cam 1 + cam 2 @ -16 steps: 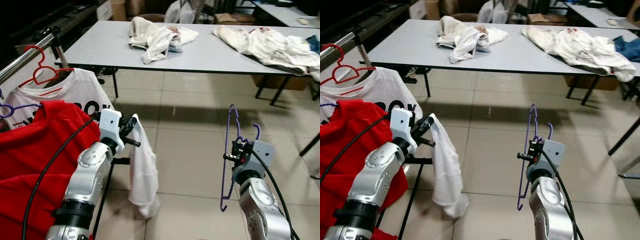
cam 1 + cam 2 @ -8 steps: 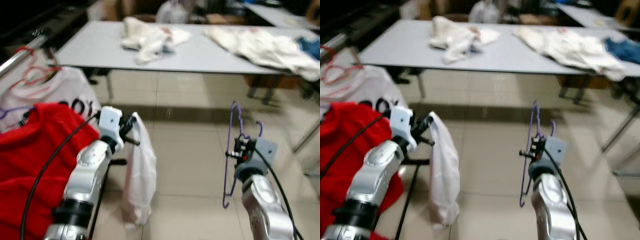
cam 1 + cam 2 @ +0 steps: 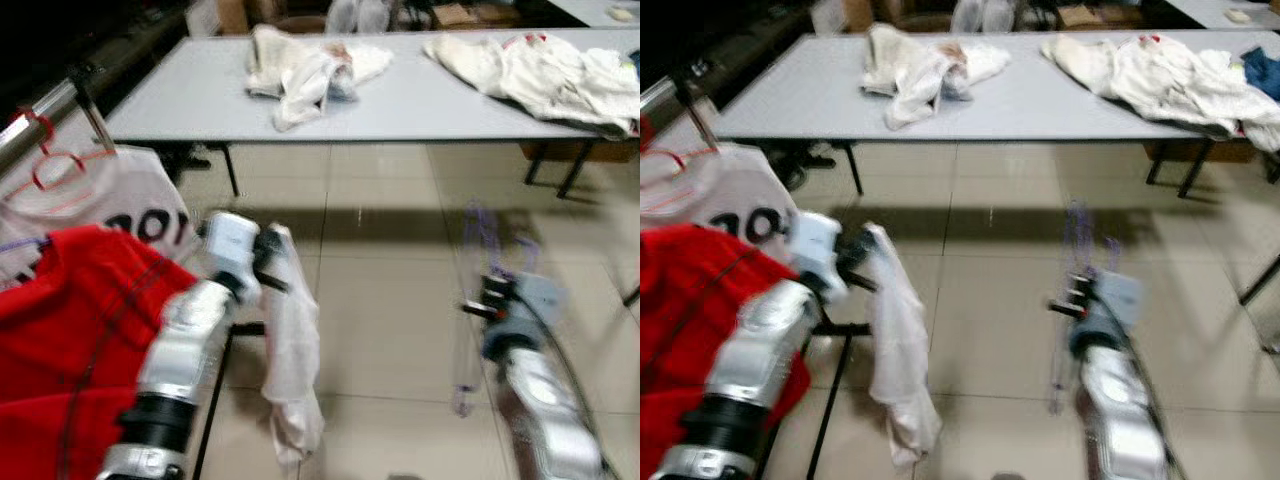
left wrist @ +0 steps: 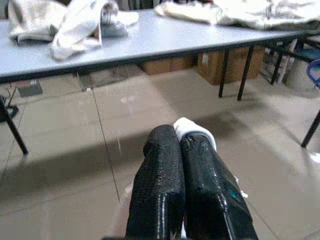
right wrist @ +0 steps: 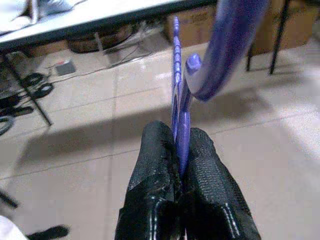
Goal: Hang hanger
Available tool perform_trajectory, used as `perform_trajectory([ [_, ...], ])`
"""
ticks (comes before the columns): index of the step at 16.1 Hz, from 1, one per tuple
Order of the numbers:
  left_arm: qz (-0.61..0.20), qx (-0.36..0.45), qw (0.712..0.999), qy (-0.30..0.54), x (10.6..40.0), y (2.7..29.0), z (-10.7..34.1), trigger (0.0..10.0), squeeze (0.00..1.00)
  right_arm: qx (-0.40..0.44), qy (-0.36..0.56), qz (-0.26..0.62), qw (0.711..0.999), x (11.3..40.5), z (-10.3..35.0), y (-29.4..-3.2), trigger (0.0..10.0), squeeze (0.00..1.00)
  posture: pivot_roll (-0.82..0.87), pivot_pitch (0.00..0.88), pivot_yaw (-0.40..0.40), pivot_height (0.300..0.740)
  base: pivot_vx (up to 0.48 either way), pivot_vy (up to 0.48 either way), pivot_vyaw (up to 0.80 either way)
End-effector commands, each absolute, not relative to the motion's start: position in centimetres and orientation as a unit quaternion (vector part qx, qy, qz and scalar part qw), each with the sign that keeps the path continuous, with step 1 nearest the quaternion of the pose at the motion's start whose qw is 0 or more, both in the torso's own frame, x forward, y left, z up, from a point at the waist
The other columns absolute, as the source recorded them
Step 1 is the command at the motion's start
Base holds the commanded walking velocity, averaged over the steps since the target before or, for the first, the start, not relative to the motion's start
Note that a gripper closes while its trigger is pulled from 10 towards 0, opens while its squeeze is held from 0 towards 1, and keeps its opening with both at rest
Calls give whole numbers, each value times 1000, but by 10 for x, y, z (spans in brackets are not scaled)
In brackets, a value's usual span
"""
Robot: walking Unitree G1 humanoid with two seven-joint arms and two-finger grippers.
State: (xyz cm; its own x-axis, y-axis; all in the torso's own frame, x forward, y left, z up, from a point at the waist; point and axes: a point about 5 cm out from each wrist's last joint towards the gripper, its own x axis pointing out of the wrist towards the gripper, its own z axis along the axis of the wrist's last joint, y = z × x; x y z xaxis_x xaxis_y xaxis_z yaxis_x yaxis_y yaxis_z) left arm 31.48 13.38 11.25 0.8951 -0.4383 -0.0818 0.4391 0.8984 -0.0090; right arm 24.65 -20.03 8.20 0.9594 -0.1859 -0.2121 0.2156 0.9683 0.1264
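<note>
While the head views were blurred with motion, the robot stood beside a clothes rail point(image 3: 40, 108) on its left, where a red shirt point(image 3: 60, 320) and a white printed shirt point(image 3: 110, 195) hung on hangers. The left gripper point(image 4: 181, 150) had its two black fingers pressed together on a fold of a white garment point(image 3: 290, 360), which drooped from it toward the tiled floor point(image 3: 380, 270). The right gripper point(image 5: 177, 155) was closed tight around the thin stem of a purple hanger point(image 5: 220, 45), held upright in front of the robot's right side, well apart from the rail. Beyond both arms stood a long grey table point(image 3: 200, 95) with heaps of pale clothing point(image 3: 310, 65).

Several things could have gone wrong from there. The garment was pinched only at one edge, so a swing could have slid it free onto the floor. The hanger stem was narrow and might have twisted between the fingers, turning the hook away from the rail. Crowded shirts on the rail could have blocked or snagged the hook.
</note>
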Motion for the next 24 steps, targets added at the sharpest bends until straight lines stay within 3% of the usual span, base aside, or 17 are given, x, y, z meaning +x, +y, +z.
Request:
perform_trajectory([
  [1, -216, 12, 976, 16, 321, 142, 128, 10000, 0, 75, 86, -87, 990, 249, 88, -191, 10000, 0, -193, 0, 53, 740, 322, 0, 0],
  [13, -189, -2, 982, 8, 323, 150, 131, 10000, 0, 41, 77, -75, 993, 256, 90, -195, 10000, 0, -208, 0, 41, 740, 337, 0, -163],
  [24, -181, 9, 982, -52, 330, 157, 171, 10000, 0, -13, 17, 36, 999, 271, 126, -178, 10000, 0, -175, 0, 20, 740, 345, 0, 0],
])
